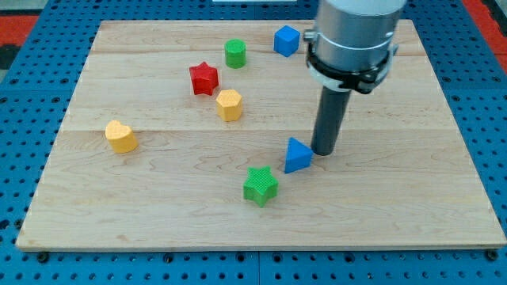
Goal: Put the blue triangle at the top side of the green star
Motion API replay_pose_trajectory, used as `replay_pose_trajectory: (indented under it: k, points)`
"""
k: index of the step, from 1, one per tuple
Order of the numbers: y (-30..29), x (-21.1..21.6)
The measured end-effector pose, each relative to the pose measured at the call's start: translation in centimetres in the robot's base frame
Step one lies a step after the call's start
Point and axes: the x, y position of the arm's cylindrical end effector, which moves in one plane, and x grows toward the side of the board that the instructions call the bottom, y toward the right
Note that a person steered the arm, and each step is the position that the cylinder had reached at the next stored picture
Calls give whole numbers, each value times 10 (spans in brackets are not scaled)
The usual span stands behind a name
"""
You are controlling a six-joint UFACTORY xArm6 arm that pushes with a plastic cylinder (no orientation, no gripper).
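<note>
My tip is down on the wooden board. I have no fingers to spread or press, just this one dark rod. It holds nothing.

The blue triangle is right next to my tip, on the view's left of it. It looks like it touches my tip or nearly does; I cannot tell which.

A bit farther, toward the view's bottom left of my tip, is the green star. The blue triangle sits up and to the right of the star, close to it, with a small gap between them.

Farther off to the view's left and up from my tip is a yellow block with flat sides. Just past it is the red star, and the two are near each other.

Up toward the view's top from my tip is the blue cube. To its left is the green round block.

Farthest from my tip, well off at the view's left, is a yellow heart block, all by itself.
</note>
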Motion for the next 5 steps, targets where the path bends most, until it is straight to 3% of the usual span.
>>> replay_pose_trajectory:
  k: [1,4,5]
  points:
    - [50,36]
    - [-40,10]
    - [-21,38]
